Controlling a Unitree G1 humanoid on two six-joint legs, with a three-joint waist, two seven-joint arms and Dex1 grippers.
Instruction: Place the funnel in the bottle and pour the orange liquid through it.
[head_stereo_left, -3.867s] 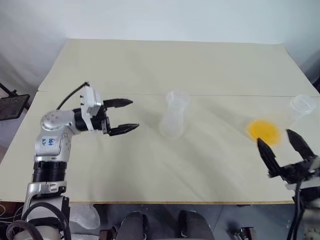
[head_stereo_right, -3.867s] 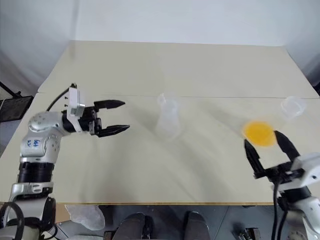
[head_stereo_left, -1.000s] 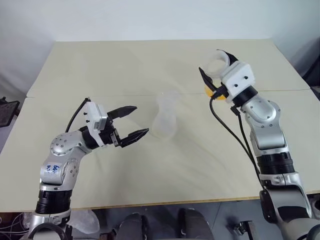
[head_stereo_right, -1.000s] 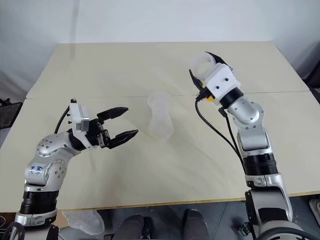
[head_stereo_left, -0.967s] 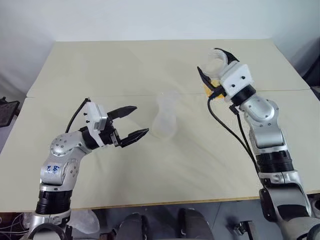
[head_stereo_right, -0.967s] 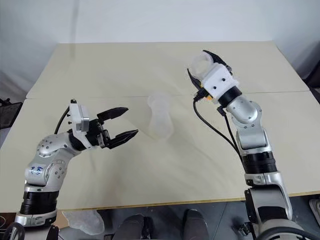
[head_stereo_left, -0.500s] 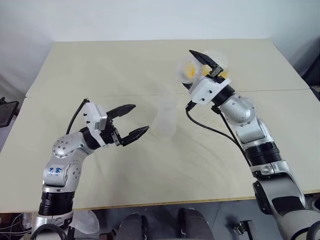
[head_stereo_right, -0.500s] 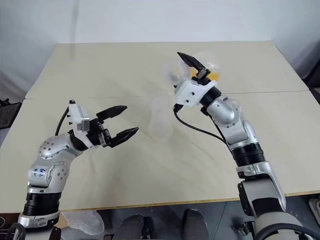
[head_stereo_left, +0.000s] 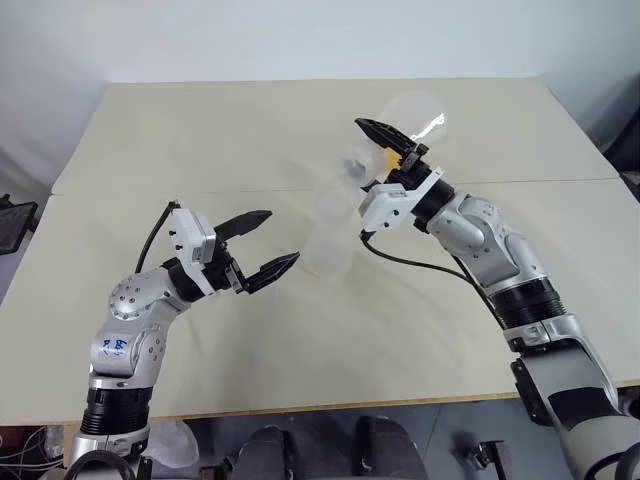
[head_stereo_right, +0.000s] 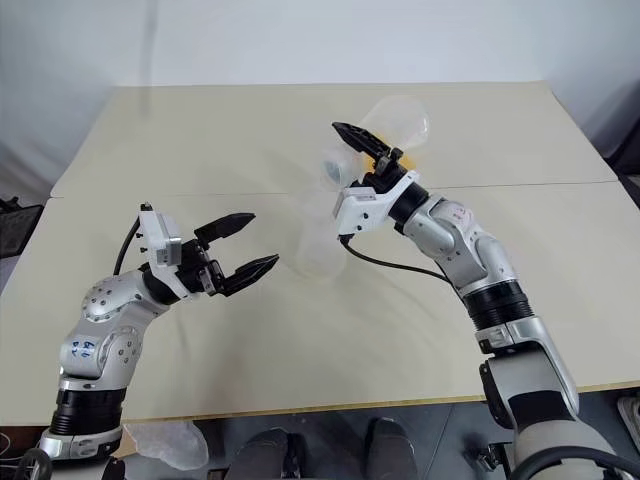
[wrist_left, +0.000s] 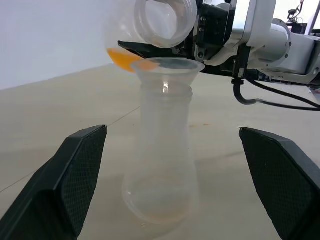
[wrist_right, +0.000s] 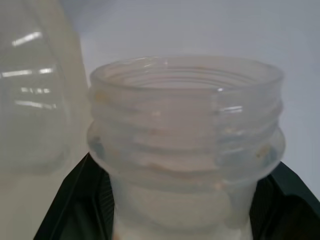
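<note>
Right gripper (head_stereo_left: 392, 150) clamps the tilted flask (wrist_left: 150, 30) of orange liquid (wrist_left: 125, 57) above the funnel (wrist_left: 167, 65), which I see seated in the bottle (wrist_left: 162, 170) (mid-table). Pouring remains; the bottle looks almost empty. Left gripper (head_stereo_left: 262, 242) waits open beside it.

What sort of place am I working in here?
Probably a lab-style test bench: a bare beige table against a plain white wall, with only clear plastic labware, a bottle and a tilted flask holding orange liquid.
</note>
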